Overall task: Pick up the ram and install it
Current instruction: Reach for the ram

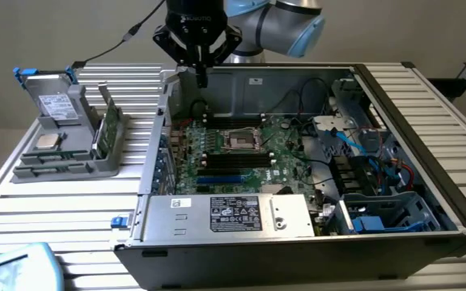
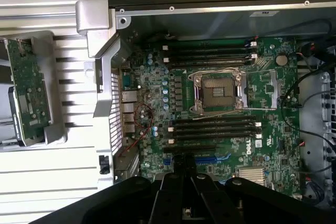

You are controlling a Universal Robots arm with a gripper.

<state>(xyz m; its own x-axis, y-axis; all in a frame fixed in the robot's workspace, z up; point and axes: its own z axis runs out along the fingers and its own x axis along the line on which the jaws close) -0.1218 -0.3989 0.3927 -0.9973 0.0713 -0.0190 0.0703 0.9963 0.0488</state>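
A: Status?

B: The gripper (image 1: 201, 77) hangs over the rear corner of the case (image 1: 281, 91), about 11 o'clock from the motherboard (image 1: 257, 151) in the exterior view. The fingers (image 2: 178, 167) are pressed together with nothing between them.

A: Where's the ram?

B: Not picked up yet. A long green board stands on edge in the grey holder (image 1: 63, 167) on the worktop (image 1: 55, 212), at 9 o'clock from the case in the exterior view and well apart from the gripper. I take it for an expansion card, not the ram. The silver bracket (image 1: 102, 97) that sticks up there is part of it.

A: Slots?

B: The black memory slots (image 2: 215, 127) on both sides of the processor socket (image 2: 218, 90) all look empty.

A: Tips for the pickup?

B: My read:
- Spread the fingers while high, not down at the board.
- Confirm it's the narrow stick before committing.
- Put the pads on the two flat faces near mid-length so it doesn't swing.
- Take the upper edge only, because the holder walls sit close.
- If the stick leans a little, match that tilt or it may skid.
- Lift along the holder's groove without twisting.

The main risks are clipping the bracket or grabbing the wrong card.
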